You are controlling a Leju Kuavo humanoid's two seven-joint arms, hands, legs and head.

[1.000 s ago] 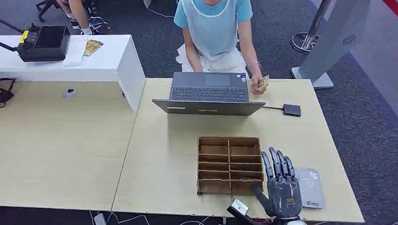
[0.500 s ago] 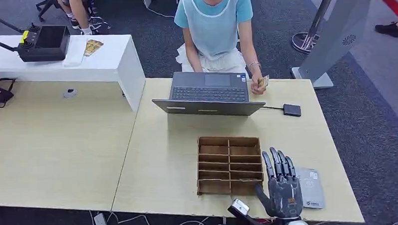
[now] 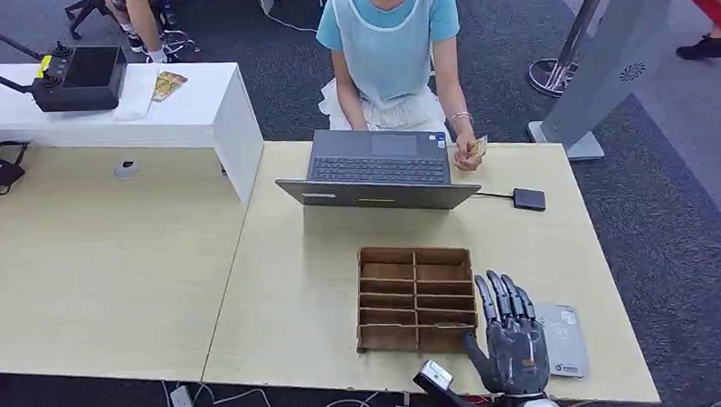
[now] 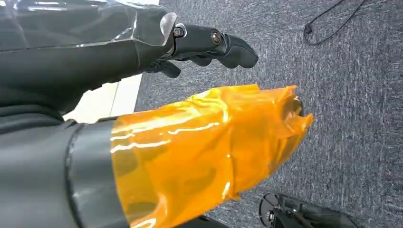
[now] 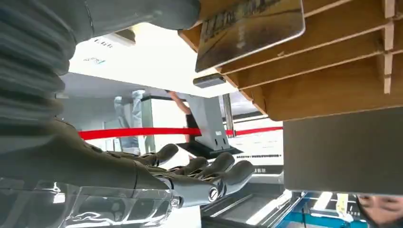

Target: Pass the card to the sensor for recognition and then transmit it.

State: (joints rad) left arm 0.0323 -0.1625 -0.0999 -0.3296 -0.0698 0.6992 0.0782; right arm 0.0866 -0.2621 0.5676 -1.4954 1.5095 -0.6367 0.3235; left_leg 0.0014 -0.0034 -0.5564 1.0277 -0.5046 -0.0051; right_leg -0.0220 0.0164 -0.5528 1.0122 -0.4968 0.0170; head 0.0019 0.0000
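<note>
Hovering beside the wooden tray [image 3: 415, 298], the right hand [image 3: 511, 336] is starting to close, fingers spread, grasping nothing. A card [image 5: 249, 28] is standing in the tray's near compartment; pinching it out is probably being prepared, with the sensor [image 3: 561, 339] lying just beside.

The head view looks forward and down from high on the robot onto the table [image 3: 278, 288], taking in the wooden tray [image 3: 416, 298], the laptop [image 3: 378, 169] and a seated person [image 3: 389, 49] beyond. The right wrist view sits very close behind the right hand [image 5: 190, 175], turned over, and shares the tray [image 5: 332, 71]. The left wrist view looks down past the left hand [image 4: 209, 45] at grey carpet [image 4: 351, 95].
</note>
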